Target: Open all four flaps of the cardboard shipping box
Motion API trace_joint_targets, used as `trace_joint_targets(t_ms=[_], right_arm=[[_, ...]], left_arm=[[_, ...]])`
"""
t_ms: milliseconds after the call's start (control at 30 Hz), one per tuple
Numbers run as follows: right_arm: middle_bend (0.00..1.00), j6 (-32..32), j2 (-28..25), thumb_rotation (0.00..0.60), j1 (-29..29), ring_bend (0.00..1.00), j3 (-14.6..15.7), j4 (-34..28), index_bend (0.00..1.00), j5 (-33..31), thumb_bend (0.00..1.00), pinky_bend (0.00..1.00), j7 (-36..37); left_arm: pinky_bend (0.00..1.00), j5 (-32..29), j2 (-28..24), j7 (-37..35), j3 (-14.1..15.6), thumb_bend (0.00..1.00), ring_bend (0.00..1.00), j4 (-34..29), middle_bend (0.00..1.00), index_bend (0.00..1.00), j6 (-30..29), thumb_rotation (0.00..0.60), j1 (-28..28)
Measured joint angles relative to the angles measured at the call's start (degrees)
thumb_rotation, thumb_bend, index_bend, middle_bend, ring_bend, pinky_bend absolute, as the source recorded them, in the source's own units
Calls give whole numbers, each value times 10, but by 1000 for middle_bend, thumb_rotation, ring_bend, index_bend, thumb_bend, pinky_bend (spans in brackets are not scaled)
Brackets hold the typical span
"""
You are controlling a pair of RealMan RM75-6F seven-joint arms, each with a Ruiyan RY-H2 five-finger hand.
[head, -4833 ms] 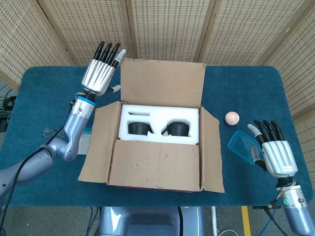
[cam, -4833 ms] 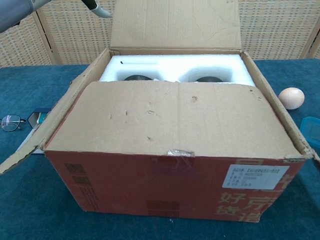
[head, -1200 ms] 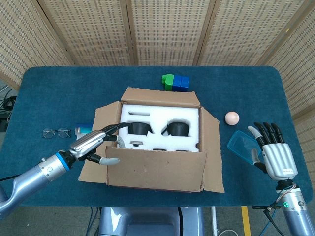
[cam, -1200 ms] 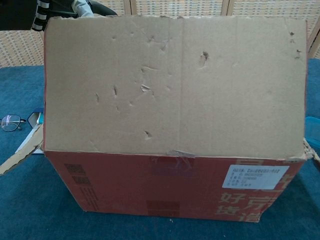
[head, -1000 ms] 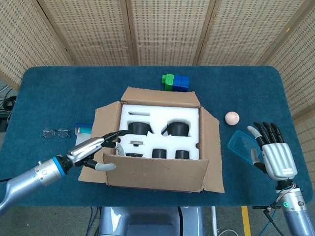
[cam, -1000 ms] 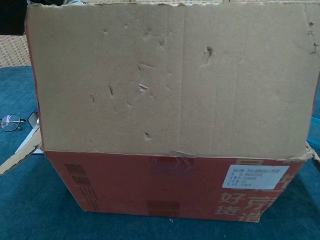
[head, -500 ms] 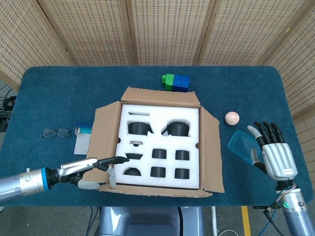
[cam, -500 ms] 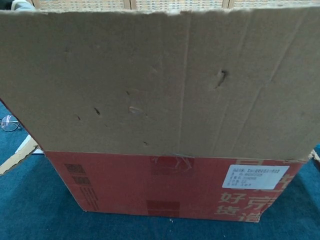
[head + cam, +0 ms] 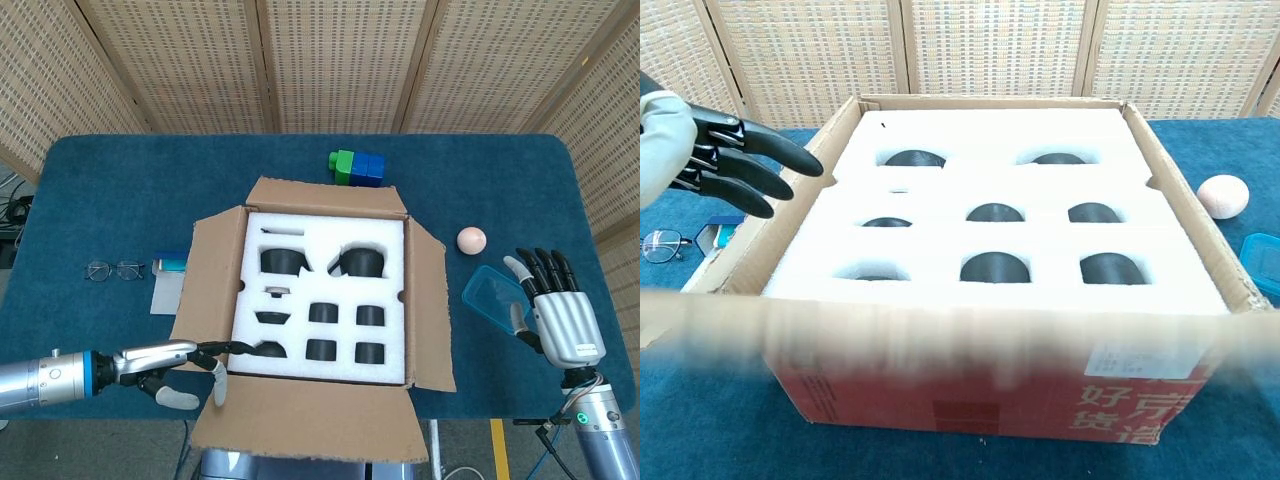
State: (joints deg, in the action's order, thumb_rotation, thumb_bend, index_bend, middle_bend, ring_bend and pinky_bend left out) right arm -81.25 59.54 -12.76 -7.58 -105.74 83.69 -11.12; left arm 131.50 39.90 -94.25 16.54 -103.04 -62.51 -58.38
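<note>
Cardboard box [image 9: 320, 300] sits upright, mouth up, flaps folded outward; left hand [image 9: 165, 370] and right hand [image 9: 555, 312] released.

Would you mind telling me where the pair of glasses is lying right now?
The glasses lie on the blue table in the head view, left of the cardboard box, just beside a small blue and grey item.

box [image 9: 325, 300] 1 | glasses [image 9: 113, 270] 1 | ball [image 9: 471, 239] 1 | robot hands 2
</note>
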Motion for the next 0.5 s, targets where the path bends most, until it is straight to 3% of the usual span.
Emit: trace_joint_targets(t_ms=[200, 400, 500], right_arm=[[114, 0, 0, 600, 1, 0, 1, 2, 128, 0, 618, 0, 4], [114, 2, 1, 600, 1, 0, 0, 8, 128, -3, 620, 0, 8], [114, 5, 2, 600, 0, 0, -1, 14, 128, -10, 620, 0, 8]], left_arm=[[0, -40, -7, 57, -5, 63, 0, -7, 0, 455, 6, 135, 7], [0, -110, -13, 184, -23, 126, 0, -18, 0, 424, 20, 138, 35], [0, -166, -12, 295, -39, 146, 0, -27, 0, 404, 23, 286, 65]])
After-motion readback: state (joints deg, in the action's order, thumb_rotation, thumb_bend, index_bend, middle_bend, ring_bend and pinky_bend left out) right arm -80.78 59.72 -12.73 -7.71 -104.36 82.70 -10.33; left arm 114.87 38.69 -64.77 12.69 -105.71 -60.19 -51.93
